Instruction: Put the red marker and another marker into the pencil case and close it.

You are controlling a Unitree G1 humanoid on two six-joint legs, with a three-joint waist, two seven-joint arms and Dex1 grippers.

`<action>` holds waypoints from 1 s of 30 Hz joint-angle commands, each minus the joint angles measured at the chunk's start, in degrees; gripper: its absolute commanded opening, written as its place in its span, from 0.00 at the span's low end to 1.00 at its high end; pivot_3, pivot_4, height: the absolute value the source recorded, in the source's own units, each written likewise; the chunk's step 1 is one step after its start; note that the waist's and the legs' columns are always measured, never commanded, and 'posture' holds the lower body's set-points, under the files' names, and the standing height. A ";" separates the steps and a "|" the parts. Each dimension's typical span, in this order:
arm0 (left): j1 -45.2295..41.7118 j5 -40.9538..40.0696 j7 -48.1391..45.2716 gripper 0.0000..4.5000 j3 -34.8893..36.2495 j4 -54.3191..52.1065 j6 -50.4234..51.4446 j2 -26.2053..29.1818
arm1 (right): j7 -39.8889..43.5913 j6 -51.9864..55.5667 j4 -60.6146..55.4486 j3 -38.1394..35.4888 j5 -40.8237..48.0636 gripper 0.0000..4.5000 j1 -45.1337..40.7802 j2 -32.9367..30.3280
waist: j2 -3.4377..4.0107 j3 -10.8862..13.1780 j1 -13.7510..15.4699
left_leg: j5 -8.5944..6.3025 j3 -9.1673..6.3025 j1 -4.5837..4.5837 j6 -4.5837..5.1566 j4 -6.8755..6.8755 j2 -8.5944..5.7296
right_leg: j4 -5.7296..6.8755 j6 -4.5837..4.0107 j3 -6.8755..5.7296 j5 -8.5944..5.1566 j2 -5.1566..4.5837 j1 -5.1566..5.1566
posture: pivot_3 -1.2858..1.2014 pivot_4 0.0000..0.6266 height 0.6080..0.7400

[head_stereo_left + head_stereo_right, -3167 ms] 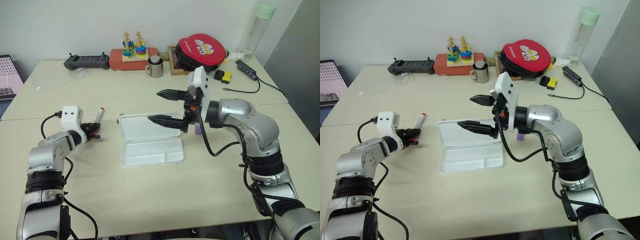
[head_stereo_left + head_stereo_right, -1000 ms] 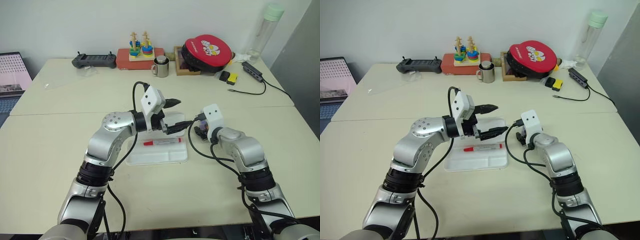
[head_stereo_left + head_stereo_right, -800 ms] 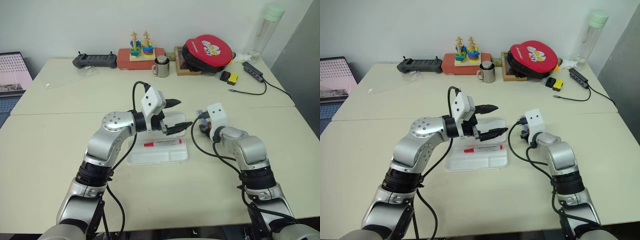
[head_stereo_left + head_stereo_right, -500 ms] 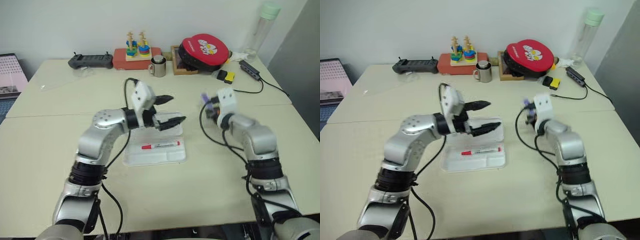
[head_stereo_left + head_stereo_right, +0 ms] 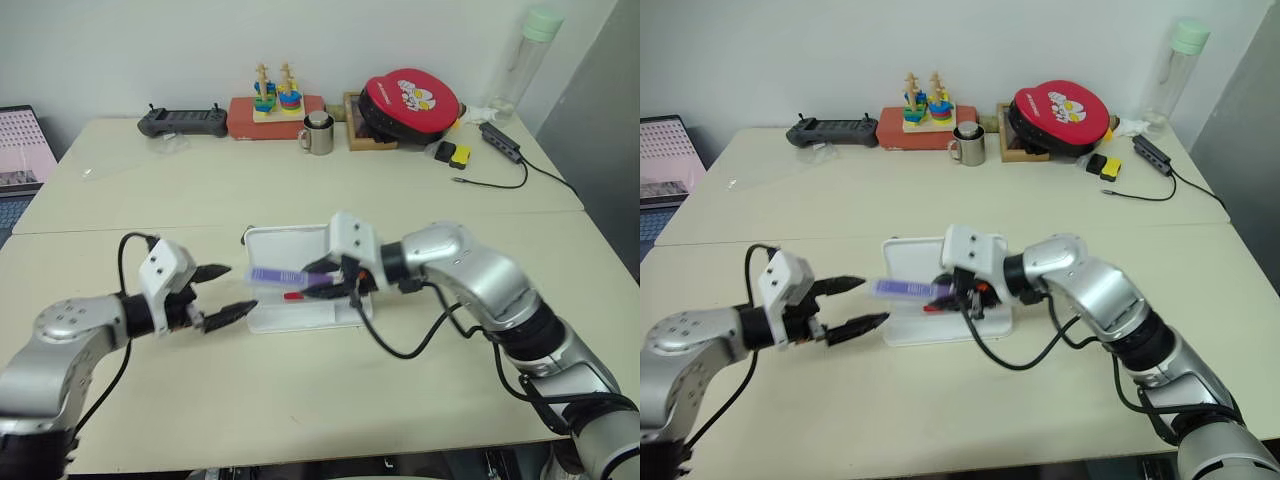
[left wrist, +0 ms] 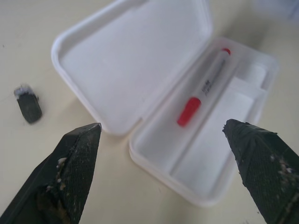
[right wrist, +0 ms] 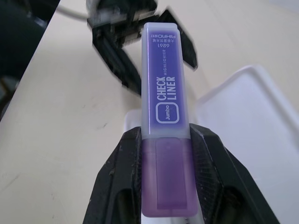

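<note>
Right claw (image 5: 330, 280) is clamped on the purple highlighter (image 5: 278, 276), which is held over the open pencil case (image 5: 300, 285), its long axis lying roughly along the case. Left claw (image 5: 225, 293) is spread wide and empty, just beside the case's left end. Inside the tray lies the red marker (image 6: 204, 87), partly hidden in the head views.

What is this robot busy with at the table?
It is packing markers into a white pencil case that lies open on the table. The red marker already lies inside it. The right tool grips a purple marker and holds it over the case. The left tool hangs open and empty to the case's left. The lid is not yet shut.
</note>
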 commanded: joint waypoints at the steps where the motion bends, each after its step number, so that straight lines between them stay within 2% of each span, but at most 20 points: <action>1: 3.54 -1.07 -0.89 1.00 3.32 -4.28 -0.30 2.05 | 1.95 -4.23 3.07 2.70 -3.99 0.24 -0.94 0.39 | 0.01 0.01 0.09 | 0.00 0.00 0.01 0.00 0.00 0.01 | 0.01 0.00 0.00 0.00 0.00 0.02 | 0.52 0.24 1.00; 5: 6.16 -2.95 -1.10 1.00 5.22 -6.16 0.96 2.54 | 2.03 -6.62 9.11 5.79 -8.19 0.24 -1.79 2.94 | 0.00 0.00 -0.30 | 0.00 0.05 0.04 -0.01 -0.02 0.05 | 0.03 -0.01 0.00 0.00 0.02 -0.01 | 0.52 0.24 1.00; 16: 5.77 -3.40 0.27 1.00 4.71 -6.87 2.00 2.24 | 4.40 -7.34 11.42 6.49 -11.54 0.24 -1.74 6.24 | 0.01 0.01 -0.28 | 0.00 0.04 0.02 -0.01 -0.04 0.05 | 0.03 -0.02 -0.02 0.00 0.02 -0.04 | 0.52 0.24 1.00; 18: 5.54 -3.19 0.78 1.00 4.70 -6.72 1.87 2.13 | 4.35 -7.45 11.51 6.30 -11.76 0.40 -1.75 6.84 | 0.01 0.01 -0.28 | -0.01 0.04 0.02 -0.01 -0.04 0.05 | 0.03 -0.02 -0.02 0.00 0.02 -0.05 | 0.52 0.24 1.00; 20: 5.21 -3.16 1.39 1.00 4.91 -6.38 1.77 1.97 | 4.08 -7.82 11.75 5.76 -12.04 0.46 -1.75 7.49 | 0.01 0.01 -0.27 | 0.00 0.04 0.02 -0.01 -0.04 0.05 | 0.02 -0.02 -0.02 0.00 0.02 -0.04 | 0.52 0.24 1.00; 26: 2.34 -4.68 5.85 1.00 7.77 -4.29 2.85 0.10 | 4.46 -7.04 11.23 2.55 -11.32 0.77 -2.11 8.50 | 0.01 0.01 -0.23 | -0.01 0.03 0.02 -0.01 -0.05 0.04 | 0.03 -0.02 -0.02 0.00 0.03 -0.04 | 0.52 0.24 1.00; 30: -0.53 -4.34 11.03 1.00 11.12 1.29 4.61 -0.83 | 6.30 -6.13 7.17 -4.35 -4.74 0.98 -1.96 9.87 | 0.02 0.01 -0.32 | -0.01 0.01 0.03 -0.02 -0.05 0.06 | 0.03 -0.02 -0.06 0.00 0.05 -0.06 | 0.52 0.24 1.00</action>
